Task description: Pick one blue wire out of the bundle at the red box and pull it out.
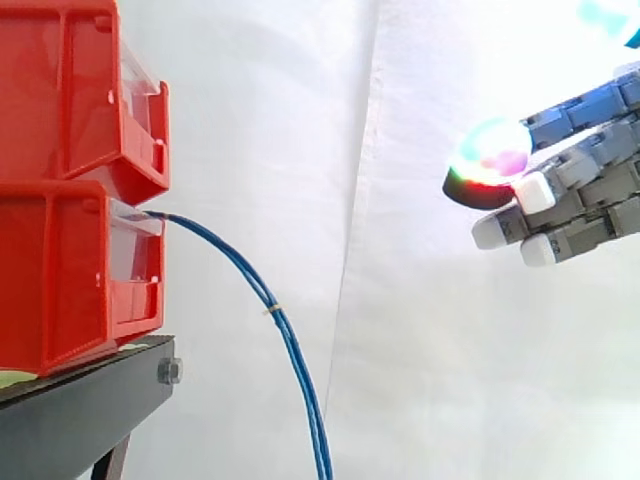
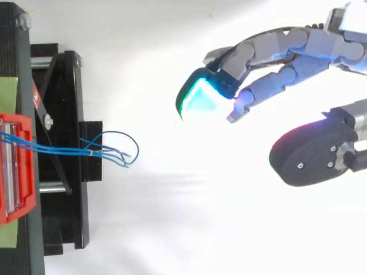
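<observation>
Two stacked red bins (image 1: pixel 60 280) on one black stand (image 1: pixel 90 410), one blue wire bundle (image 1: pixel 272 308) trailing from the lower bin, one hand (image 1: pixel 590 185) well apart from them, fingers (image 1: pixel 575 115) loosely spread, empty.

Side view: two bins stacked at left, upper bin (image 1: pixel 60 90) on lower bin (image 1: pixel 50 280), the lower one on the stand (image 1: pixel 80 410). Wire bundle (image 1: pixel 285 330) leaves the lower bin's front opening, runs right and droops past the stand's edge, before the curtain (image 1: pixel 400 350). Hand (image 1: pixel 580 190) at right edge, higher than the opening, well apart from the bundle. Top view: bundle crosses the stand, loose ends just right of it; hand at upper right.
</observation>
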